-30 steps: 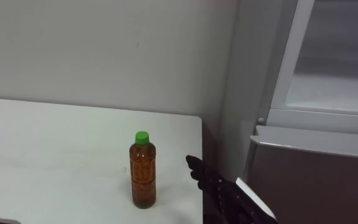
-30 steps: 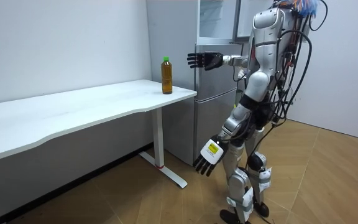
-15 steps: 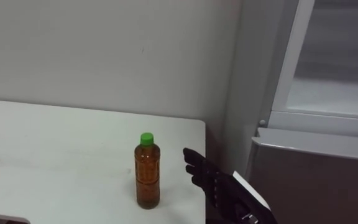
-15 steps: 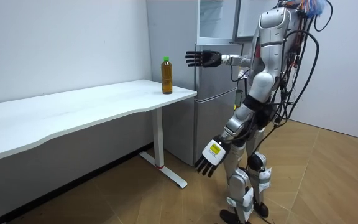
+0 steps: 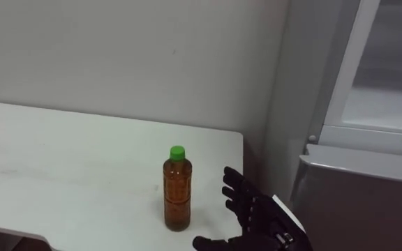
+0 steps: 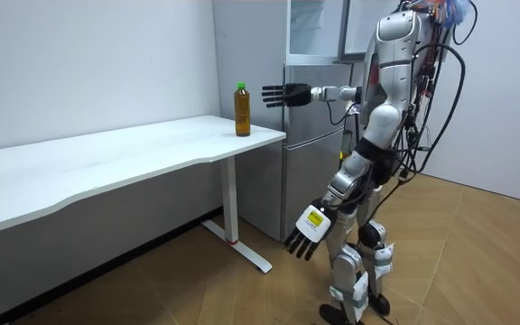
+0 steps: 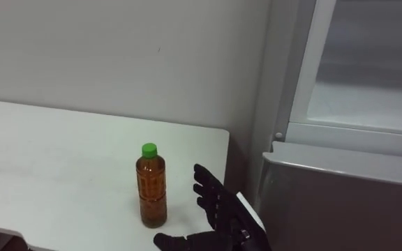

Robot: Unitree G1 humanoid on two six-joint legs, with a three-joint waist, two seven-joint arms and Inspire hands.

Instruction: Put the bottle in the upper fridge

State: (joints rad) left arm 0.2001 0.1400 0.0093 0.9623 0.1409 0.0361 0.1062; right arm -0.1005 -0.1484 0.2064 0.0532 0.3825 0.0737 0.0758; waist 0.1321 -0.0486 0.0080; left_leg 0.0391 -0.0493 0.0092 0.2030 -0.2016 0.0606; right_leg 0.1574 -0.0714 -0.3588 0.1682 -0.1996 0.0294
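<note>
**Hovering open beside the upright bottle**

Standing upright on the white tabletop (image 5: 61, 160), the bottle (image 5: 177, 189) holds amber liquid under a green cap. It sits near the tabletop's right-hand corner, close to the front edge and well away from the pale wall (image 5: 117, 56) behind.

The right hand (image 5: 257, 216) comes in from the lower right and hangs just to the right of the bottle. Its fingers are straight and fanned wide, pointing up and away from the robot. The thumb stretches out to the left, low in the view, toward the space in front of the bottle's base. A gap of bare tabletop shows between the fingers and the bottle's side, so the hand holds nothing and touches nothing. In the room view this hand is raised at about the level of the bottle's cap, with the forearm stretched out level from the elbow and clear air between fingertips and bottle.

The robot stands on the wooden floor just off the tabletop's end, in front of the fridge (image 5: 361, 188). The fridge's grey lower door is closed, and the upper compartment above it shows a pale interior.

The left hand (image 6: 307, 230) hangs low beside the thigh, fingers loose and straight, carrying nothing.
</note>
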